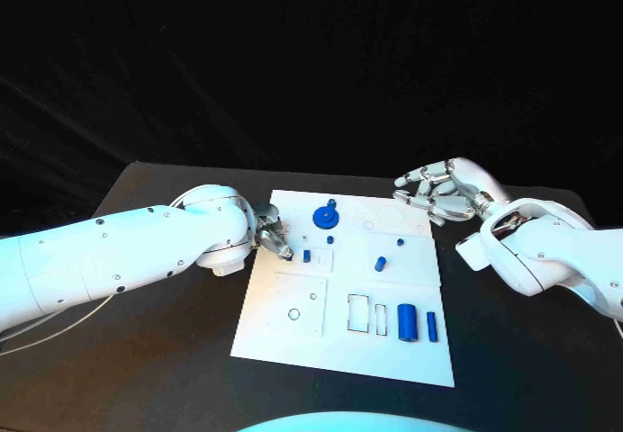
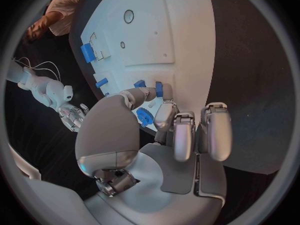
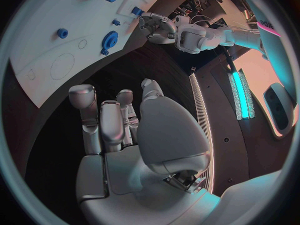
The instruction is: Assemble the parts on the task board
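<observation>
Blue peg (image 1: 306,256) just beside left hand's (image 1: 269,230) fingers (image 1: 279,245).

Three cameras: one overhead on the head, one fisheye behind each wrist.

Head view looks obliquely down on the tabletop (image 1: 169,189), taking in the whole task board (image 1: 350,360) and both arms from some way off. Left wrist view sits close behind the left hand (image 2: 169,150), facing out over its fingers (image 2: 215,130) across the board. Right wrist view sits close behind the right hand (image 3: 125,140), facing the board's edge. All three share the board and its blue gear (image 1: 326,216).
</observation>
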